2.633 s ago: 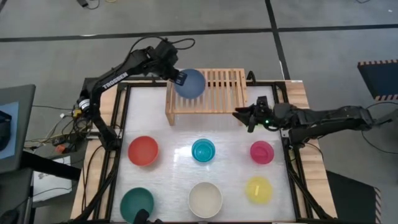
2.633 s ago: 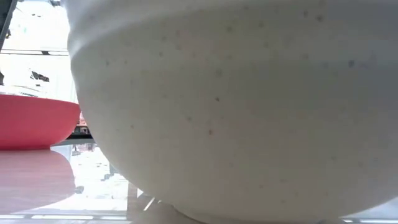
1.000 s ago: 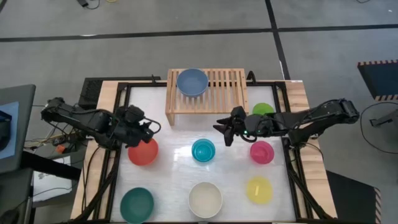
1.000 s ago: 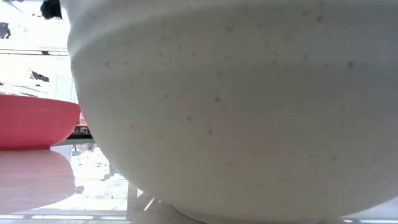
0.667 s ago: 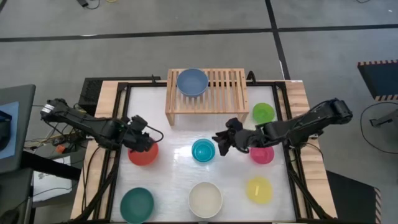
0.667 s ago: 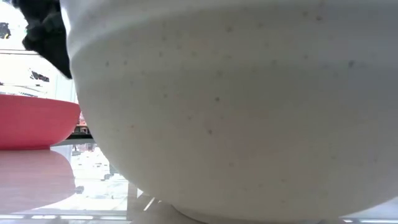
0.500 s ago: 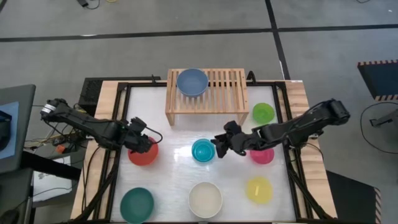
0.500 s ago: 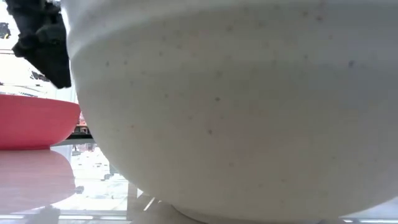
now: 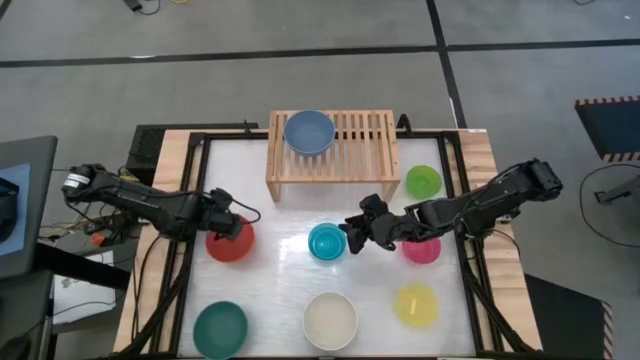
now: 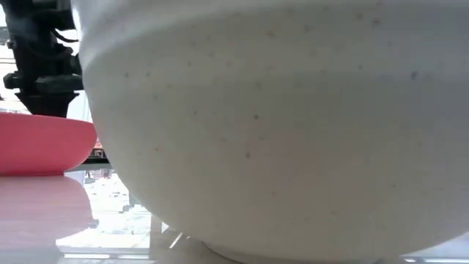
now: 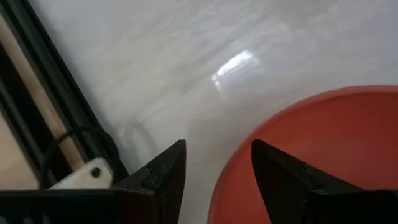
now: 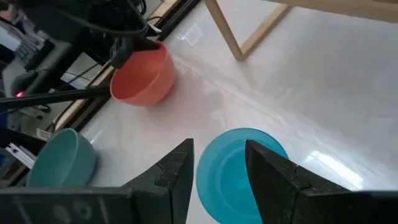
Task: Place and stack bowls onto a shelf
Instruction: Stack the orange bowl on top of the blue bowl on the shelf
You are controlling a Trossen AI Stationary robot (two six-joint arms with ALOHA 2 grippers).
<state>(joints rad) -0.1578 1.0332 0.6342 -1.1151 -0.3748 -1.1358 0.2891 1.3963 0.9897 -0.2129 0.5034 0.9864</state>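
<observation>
The red bowl (image 9: 234,246) stands at the table's left. My left gripper (image 11: 217,155) is open at its left rim (image 11: 217,186), one finger outside the wall and one over the inside; I see no touch. The cyan bowl (image 9: 326,242) stands mid-table. My right gripper (image 12: 219,152) is open over its right rim, one finger on either side, apart from it. The slate-blue bowl (image 9: 309,131) sits on the wooden shelf (image 9: 365,140) at its left end. In the low view my left gripper (image 10: 44,88) hangs just above the red bowl (image 10: 40,143).
The lime bowl (image 9: 423,181) stands right of the shelf. The magenta bowl (image 9: 422,250) is partly under my right arm. Along the near edge stand the dark green bowl (image 9: 220,328), the cream bowl (image 9: 330,320) and the yellow bowl (image 9: 416,305). A black frame (image 9: 190,250) borders the table.
My left gripper has gone down and a long way toward the near edge and leftward, onto the red bowl's left rim. My right gripper has moved toward the near edge and leftward, down to the cyan bowl's right rim. The slate-blue bowl, then held by my left gripper, now rests on the shelf.
</observation>
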